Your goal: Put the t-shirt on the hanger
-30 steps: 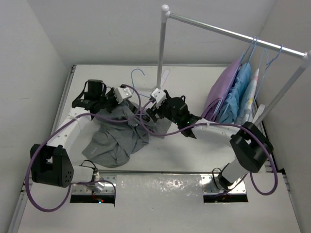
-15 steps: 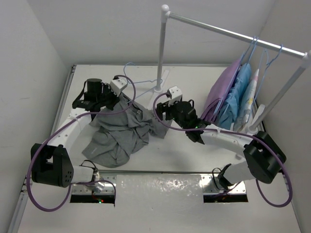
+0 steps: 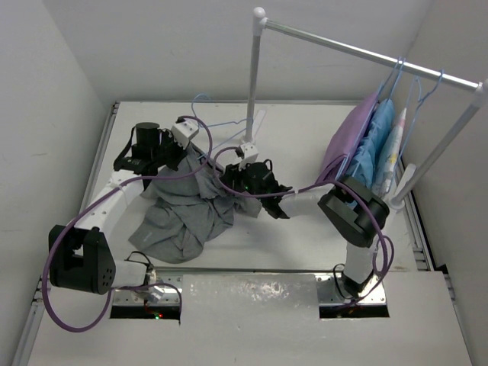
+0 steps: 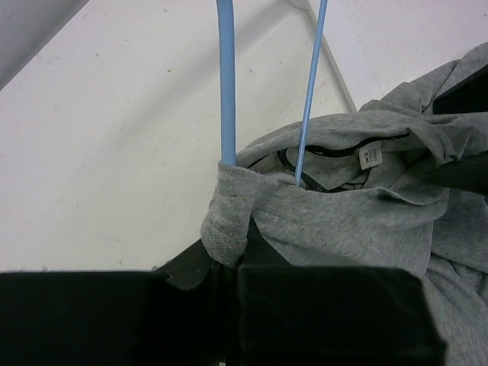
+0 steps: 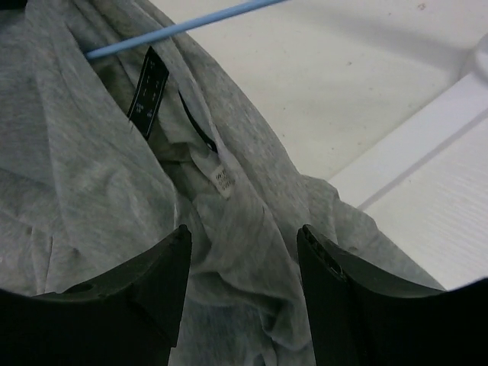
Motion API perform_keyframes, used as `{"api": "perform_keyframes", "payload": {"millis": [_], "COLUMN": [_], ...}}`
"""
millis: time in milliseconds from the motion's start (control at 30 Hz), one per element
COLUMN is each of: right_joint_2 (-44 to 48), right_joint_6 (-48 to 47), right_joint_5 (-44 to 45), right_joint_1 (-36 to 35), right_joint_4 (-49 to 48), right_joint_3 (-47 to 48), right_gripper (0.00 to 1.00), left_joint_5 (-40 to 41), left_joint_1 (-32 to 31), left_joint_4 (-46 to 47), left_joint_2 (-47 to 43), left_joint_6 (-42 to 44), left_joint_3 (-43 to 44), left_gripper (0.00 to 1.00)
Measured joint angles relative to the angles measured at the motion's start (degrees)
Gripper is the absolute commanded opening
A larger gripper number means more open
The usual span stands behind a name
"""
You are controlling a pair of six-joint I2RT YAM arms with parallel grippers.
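The grey t-shirt [image 3: 183, 213] lies crumpled on the table, its collar end lifted. The pale-blue hanger [image 3: 217, 122] slants up from it, hook towards the back. In the left wrist view the hanger [image 4: 226, 84] runs down into a bunched fold of the t-shirt [image 4: 343, 213], and my left gripper [image 4: 229, 263] is shut on that wrapped wire. My right gripper [image 5: 244, 244] stands open over the t-shirt [image 5: 91, 175] near the neck labels, a fold of cloth between its fingers [image 5: 164, 278]. A hanger [image 5: 183, 27] wire crosses above. From overhead, the left gripper [image 3: 184, 153] and right gripper [image 3: 229, 181] sit close together.
A white clothes rack stands behind, its pole [image 3: 252, 76] rising from a base [image 5: 427, 175] close to the right gripper. A purple garment [image 3: 352, 149] and a light-blue garment [image 3: 379, 141] hang at its right end. White walls close in the table on both sides.
My right arm swung out to the right, then came back onto the shirt's collar, and its jaws narrowed. The left gripper lifted the hanger and cloth slightly toward the back left.
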State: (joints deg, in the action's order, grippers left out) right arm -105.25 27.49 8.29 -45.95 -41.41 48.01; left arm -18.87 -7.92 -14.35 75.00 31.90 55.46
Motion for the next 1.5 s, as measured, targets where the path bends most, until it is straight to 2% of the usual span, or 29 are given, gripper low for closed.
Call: {"api": "perform_keyframes", "payload": {"millis": [133, 267, 367, 500, 533, 733, 967, 1233, 1500], "right_joint_2": [-3.1, -6.5, -10.4, -12.9, -12.8, -5.8, -0.2, 2.6, 4.0], "right_joint_6": [0.1, 1.0, 2.0, 3.5, 3.7, 5.2, 7.5, 5.6, -0.6], "right_joint_5": [0.5, 0.9, 1.5, 1.7, 1.9, 2.1, -3.8, -6.1, -4.1], "right_joint_1": [-0.3, -0.3, -0.2, 0.6, 1.0, 5.9, 17.7, 18.1, 18.1], "right_joint_4": [0.0, 0.0, 0.6, 3.1, 3.1, 2.6, 2.1, 7.2, 15.8], "right_joint_3": [3.6, 7.5, 9.6, 8.2, 7.2, -0.7, -4.0, -4.2, 1.7], "right_gripper": [0.54, 0.46, 0.35, 0.05, 0.00, 0.00, 0.00, 0.00, 0.00], "left_joint_5": [0.0, 0.0, -0.2, -0.6, -0.7, -2.8, -8.3, -5.5, -1.2], "left_joint_1": [0.0, 0.0, 0.0, 0.1, 0.1, 0.2, 0.2, 0.7, 0.7], "left_joint_4": [0.0, 0.0, -0.1, -1.0, -1.5, -4.8, -10.6, -11.0, -8.9], "left_joint_2": [0.0, 0.0, 0.0, -0.2, -0.2, -0.3, -0.6, -2.2, -3.2], "left_joint_6": [-0.2, -0.5, -0.7, -0.9, -0.9, 1.4, 12.4, 20.4, 25.5], "left_joint_3": [0.0, 0.0, 0.0, 0.2, 0.4, 1.1, 0.1, -3.5, -3.8], "left_gripper": [0.00, 0.00, 0.00, 0.00, 0.00, 0.00, 0.00, 0.00, 0.00]}}
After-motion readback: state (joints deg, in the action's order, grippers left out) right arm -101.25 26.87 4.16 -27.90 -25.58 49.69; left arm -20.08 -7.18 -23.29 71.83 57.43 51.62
